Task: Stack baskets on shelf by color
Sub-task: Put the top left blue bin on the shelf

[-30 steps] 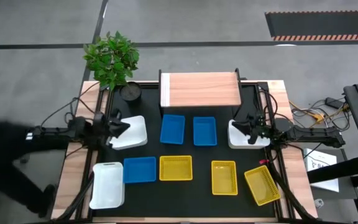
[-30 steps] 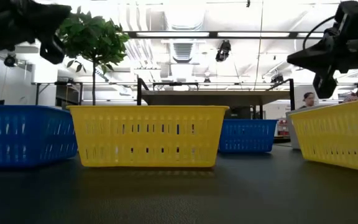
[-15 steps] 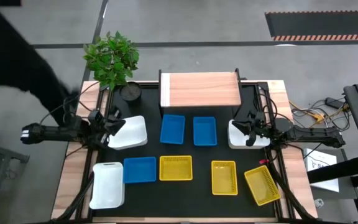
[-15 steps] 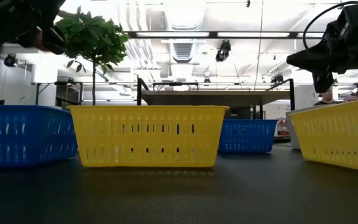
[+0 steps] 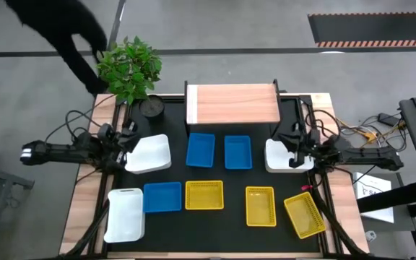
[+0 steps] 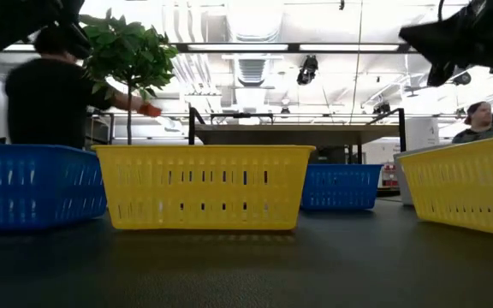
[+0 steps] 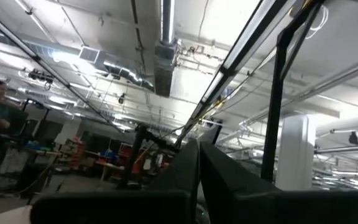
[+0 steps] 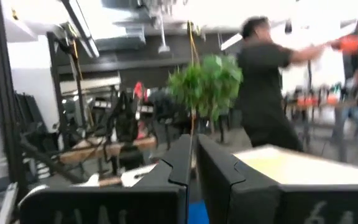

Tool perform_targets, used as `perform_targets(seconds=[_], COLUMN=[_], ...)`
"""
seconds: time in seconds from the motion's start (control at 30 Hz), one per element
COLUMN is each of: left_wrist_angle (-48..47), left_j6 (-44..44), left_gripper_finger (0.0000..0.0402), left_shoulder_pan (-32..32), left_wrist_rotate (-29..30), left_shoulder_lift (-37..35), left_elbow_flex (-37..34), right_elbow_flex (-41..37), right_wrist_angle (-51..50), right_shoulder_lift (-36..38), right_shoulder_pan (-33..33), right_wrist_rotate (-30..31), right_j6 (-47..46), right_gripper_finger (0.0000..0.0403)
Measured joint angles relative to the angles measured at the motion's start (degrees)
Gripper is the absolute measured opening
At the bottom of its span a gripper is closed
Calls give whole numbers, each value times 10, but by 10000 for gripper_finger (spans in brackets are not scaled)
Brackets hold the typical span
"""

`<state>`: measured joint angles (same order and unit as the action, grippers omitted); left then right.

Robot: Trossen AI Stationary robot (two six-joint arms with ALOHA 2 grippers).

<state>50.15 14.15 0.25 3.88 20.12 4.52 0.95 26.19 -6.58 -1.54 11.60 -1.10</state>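
Observation:
Nine baskets lie on the black mat: blue ones (image 5: 200, 149) (image 5: 237, 152) (image 5: 162, 196), yellow ones (image 5: 204, 195) (image 5: 260, 206) (image 5: 303, 214), white ones (image 5: 149, 154) (image 5: 125, 214) (image 5: 280, 156). The wood-topped shelf (image 5: 233, 103) stands at the far edge with nothing on it. My left gripper (image 5: 128, 137) is shut and raised at the left rim of the upper white basket. My right gripper (image 5: 292, 146) is shut and raised over the right white basket. Both wrist views look up into the room past shut fingers (image 7: 199, 168) (image 8: 193, 162).
A potted plant (image 5: 130, 66) with a black pot (image 5: 151, 107) stands at the far left corner, left of the shelf. A person in dark clothes (image 6: 50, 94) stands beyond it, an arm stretched out, holding something orange. Cables run along both side edges.
Both grippers have risen and tipped their fingers upward, staying shut. The left one has drawn back a little toward the table's left edge; the right one has also rolled about its own axis. A person has walked along the left side to the plant.

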Motion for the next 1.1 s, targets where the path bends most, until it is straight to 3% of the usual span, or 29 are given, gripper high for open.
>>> perform_targets(seconds=[0.1, 0.33, 0.53, 0.77, 1.1], left_wrist_angle=[32, 30, -4, -133, -422], left_j6=[-16, -36, -9, 34, 35], left_gripper_finger=[0, 0, 0, 0, 0], left_shoulder_pan=[0, 0, 0, -6, -35], left_wrist_rotate=[1, 43, 41, 35, 34], left_shoulder_lift=[48, 168, 295, 391, 482], left_elbow_flex=[20, 115, 213, 331, 489], right_elbow_flex=[1, 58, 99, 106, 108], right_wrist_angle=[59, 75, 71, 72, 71], right_shoulder_lift=[-19, -58, -84, -90, -89], right_shoulder_pan=[0, 0, 0, 0, 0], right_wrist_rotate=[0, -1, -75, -130, -131], right_j6=[34, 99, 132, 117, 148], right_gripper_finger=[18, 18, 18, 18, 18])
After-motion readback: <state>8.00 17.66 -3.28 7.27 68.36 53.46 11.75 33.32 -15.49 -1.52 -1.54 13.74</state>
